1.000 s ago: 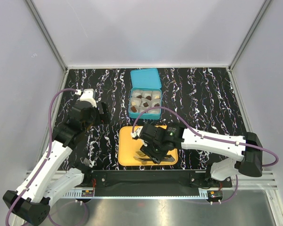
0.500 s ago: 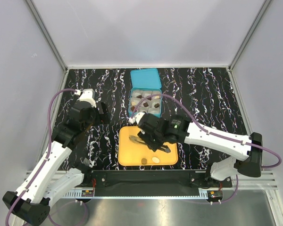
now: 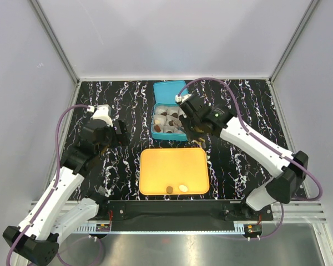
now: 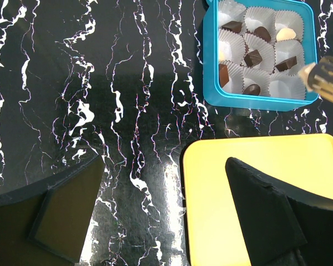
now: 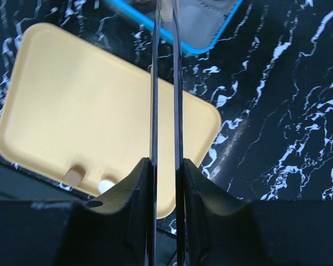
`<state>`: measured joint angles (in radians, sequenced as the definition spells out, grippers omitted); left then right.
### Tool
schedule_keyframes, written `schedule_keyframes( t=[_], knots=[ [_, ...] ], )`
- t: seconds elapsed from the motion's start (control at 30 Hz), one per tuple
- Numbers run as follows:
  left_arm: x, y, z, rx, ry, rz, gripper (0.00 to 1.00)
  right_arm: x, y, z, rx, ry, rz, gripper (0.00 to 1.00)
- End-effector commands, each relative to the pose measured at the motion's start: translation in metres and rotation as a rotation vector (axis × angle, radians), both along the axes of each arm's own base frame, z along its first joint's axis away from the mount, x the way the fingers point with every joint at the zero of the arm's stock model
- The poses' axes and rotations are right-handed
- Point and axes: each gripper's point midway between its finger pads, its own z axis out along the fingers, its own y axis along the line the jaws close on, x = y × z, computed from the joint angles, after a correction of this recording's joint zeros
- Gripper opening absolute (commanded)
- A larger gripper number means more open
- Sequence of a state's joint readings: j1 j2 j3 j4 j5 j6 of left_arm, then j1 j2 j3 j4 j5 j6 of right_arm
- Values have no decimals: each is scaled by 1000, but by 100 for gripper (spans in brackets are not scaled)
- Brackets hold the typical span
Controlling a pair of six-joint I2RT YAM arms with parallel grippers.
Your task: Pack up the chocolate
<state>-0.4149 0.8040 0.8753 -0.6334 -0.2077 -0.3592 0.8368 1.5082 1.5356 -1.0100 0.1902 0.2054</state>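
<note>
The teal box (image 3: 155,128) holds white paper cups, several with dark or cream chocolate (image 4: 253,57) in them. The orange tray (image 3: 173,166) carries one brown piece (image 3: 169,189) and one cream piece (image 3: 183,188) at its near edge. My right gripper (image 3: 192,126) is at the box's near right corner, shut on thin metal tweezers (image 5: 178,83). The tweezer tips pinch a small cream piece (image 5: 165,10) over the box. My left gripper (image 4: 161,216) is open and empty, above the table at the tray's left edge.
The box's open lid (image 3: 171,91) lies flat behind it. The table (image 3: 238,105) is black marble-patterned, with grey walls left, right and behind. In the right wrist view the tray's two pieces show as brown (image 5: 73,175) and cream (image 5: 106,185).
My right arm has swung from over the orange tray back and right to the teal box, carrying the tweezers. The two pieces on the tray are now uncovered. The left arm has not moved.
</note>
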Motion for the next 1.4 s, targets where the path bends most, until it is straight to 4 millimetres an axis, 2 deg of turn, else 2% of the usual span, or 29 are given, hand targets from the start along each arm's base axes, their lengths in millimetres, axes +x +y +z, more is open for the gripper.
schedule_keyframes(
  t=[0.0, 0.1, 0.37, 0.87, 1.23, 1.37],
  knots=[
    [8, -2, 26, -38, -86, 5, 99, 35, -4, 10, 32, -48, -65, 27],
    [8, -2, 27, -38, -88, 3, 99, 45, -8, -1, 11, -24, -85, 26],
    [8, -4, 28, -42, -92, -3, 99, 53, -12, -24, -26, 24, -80, 27],
    [9, -4, 27, -40, -88, -4, 99, 34, -21, -42, -73, 115, -66, 31],
    [9, -3, 27, -39, -89, -1, 99, 31, -25, -48, -97, 134, -73, 33],
    [9, -3, 28, -40, -90, -2, 99, 31, -25, -49, -99, 136, -76, 38]
  ],
)
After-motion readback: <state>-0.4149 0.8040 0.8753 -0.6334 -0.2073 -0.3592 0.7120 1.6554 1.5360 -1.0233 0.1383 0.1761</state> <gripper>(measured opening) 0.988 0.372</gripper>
